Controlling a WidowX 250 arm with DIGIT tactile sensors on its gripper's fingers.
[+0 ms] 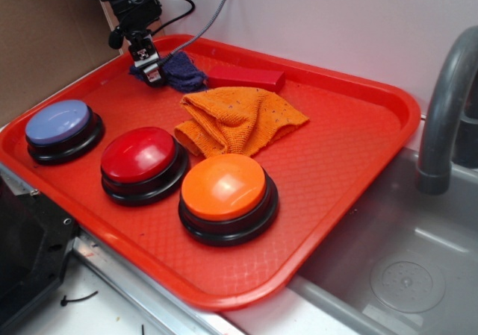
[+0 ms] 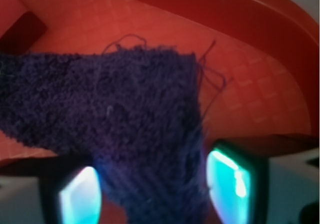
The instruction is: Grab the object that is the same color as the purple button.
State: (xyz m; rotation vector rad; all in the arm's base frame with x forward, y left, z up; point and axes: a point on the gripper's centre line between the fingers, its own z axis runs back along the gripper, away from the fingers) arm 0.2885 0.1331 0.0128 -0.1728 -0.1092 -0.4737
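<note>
The small dark purple knitted cloth [image 1: 184, 71] lies at the back of the red tray [image 1: 340, 174], just left of the red block. My gripper [image 1: 152, 71] is down on the cloth's left end. In the wrist view the fuzzy cloth [image 2: 110, 109] fills the middle, and a bunched fold of it runs down between my two fingers, with the gripper [image 2: 155, 194] shut on it. The purple button [image 1: 58, 122], pale lavender-blue on a black base, stands at the tray's left edge, well apart from the gripper.
A red button [image 1: 138, 154] and an orange button [image 1: 224, 187] stand near the tray's front. A larger orange cloth [image 1: 239, 119] lies mid-tray and a red block [image 1: 245, 77] behind it. A steel sink [image 1: 403, 275] and grey faucet [image 1: 448, 104] are to the right.
</note>
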